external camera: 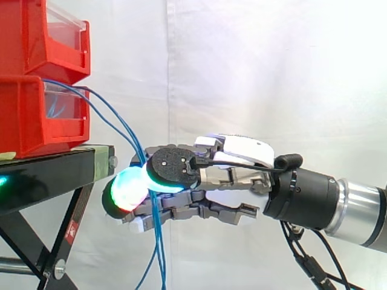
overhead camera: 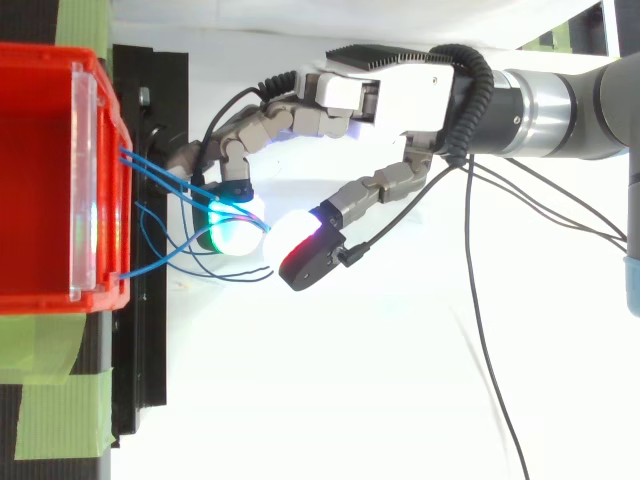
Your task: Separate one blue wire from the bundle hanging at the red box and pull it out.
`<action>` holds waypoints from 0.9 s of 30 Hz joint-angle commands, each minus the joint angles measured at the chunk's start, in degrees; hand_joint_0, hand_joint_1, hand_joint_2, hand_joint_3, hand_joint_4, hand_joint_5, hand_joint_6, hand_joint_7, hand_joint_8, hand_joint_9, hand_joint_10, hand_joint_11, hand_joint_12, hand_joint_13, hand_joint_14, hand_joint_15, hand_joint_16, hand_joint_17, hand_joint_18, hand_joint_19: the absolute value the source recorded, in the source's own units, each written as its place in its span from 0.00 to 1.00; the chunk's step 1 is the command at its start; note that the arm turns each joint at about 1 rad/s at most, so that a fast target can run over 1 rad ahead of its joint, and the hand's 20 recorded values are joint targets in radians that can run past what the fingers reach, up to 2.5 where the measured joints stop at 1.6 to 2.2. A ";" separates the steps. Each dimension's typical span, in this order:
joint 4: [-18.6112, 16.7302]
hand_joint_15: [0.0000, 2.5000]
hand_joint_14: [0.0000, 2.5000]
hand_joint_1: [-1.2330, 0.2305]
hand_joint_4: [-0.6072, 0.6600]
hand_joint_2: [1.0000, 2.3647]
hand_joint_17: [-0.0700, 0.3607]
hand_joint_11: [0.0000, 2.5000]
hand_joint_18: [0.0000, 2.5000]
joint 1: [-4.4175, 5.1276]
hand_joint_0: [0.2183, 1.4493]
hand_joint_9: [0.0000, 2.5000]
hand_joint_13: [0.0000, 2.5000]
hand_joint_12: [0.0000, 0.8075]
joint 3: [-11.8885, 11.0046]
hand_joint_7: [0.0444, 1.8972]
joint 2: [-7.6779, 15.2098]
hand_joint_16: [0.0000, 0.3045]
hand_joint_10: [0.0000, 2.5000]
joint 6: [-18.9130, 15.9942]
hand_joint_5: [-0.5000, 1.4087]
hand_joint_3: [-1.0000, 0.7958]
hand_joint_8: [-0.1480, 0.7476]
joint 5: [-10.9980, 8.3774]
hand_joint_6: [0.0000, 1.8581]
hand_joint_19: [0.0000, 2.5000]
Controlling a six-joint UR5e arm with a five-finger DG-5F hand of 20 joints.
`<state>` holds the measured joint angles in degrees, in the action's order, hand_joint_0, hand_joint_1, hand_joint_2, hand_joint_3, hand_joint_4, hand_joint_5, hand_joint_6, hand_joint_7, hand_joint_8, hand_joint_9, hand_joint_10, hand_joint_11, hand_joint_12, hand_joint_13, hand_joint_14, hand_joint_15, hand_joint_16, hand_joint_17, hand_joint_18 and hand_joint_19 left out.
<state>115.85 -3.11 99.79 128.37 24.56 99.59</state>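
Side view, nearest the camera: the hand enters level from the right, its fingers curled forward toward the bins. A black-backed fingertip, glowing cyan at its edge, lies in front of the blue wires. A second pad, glowing green and red, sits just beyond them. The strands run down between these pads and emerge below the hand, hanging free.

Top view: the green pad and a white-to-red pad close against each other with at least one strand caught between them. The hand thus holds a narrow pinch on the wires; how many strands it holds cannot be told.

The wires leave the front of the lower red bin, arc outward and down, and loop loosely around the green pad. An upper red bin is stacked on the lower one, and both rest on the black stand. Farthest back hangs the white curtain.
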 commanded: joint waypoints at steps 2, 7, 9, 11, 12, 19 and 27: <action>-0.10 0.14 0.01 0.39 0.68 0.01 0.44 0.11 0.15 -0.05 0.33 0.15 0.19 0.49 -0.03 0.54 0.04 0.17 0.00 -0.13 0.16 0.37 0.49 0.08 0.39 0.21; -0.45 0.14 0.00 0.40 0.69 0.01 0.44 0.10 0.15 -0.23 0.32 0.15 0.19 0.49 -0.03 0.55 -0.05 0.17 0.00 -0.21 0.16 0.37 0.49 0.17 0.38 0.21; -0.62 0.14 0.00 0.40 0.69 0.01 0.44 0.10 0.15 -0.23 0.32 0.15 0.19 0.49 -0.03 0.55 -0.05 0.17 0.00 -0.21 0.16 0.37 0.49 0.17 0.38 0.21; -0.71 0.14 0.00 0.40 0.69 0.01 0.44 0.11 0.15 -0.23 0.32 0.15 0.19 0.49 -0.03 0.55 -0.05 0.17 0.00 -0.21 0.16 0.37 0.49 0.17 0.38 0.21; -0.80 0.14 0.00 0.40 0.68 0.01 0.44 0.10 0.15 -0.23 0.32 0.15 0.19 0.49 -0.03 0.55 -0.05 0.17 0.00 -0.21 0.16 0.37 0.49 0.25 0.38 0.21; -1.24 0.14 0.00 0.40 0.68 0.01 0.44 0.11 0.15 -0.31 0.33 0.16 0.19 0.49 -0.03 0.55 -0.05 0.17 0.00 -0.21 0.16 0.38 0.49 0.17 0.39 0.21; -1.24 0.13 0.00 0.40 0.67 0.01 0.44 0.11 0.16 -0.40 0.34 0.16 0.19 0.49 -0.03 0.53 -0.05 0.17 0.00 -0.21 0.15 0.40 0.49 0.25 0.41 0.21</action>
<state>114.62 -3.49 99.76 128.29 24.35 99.84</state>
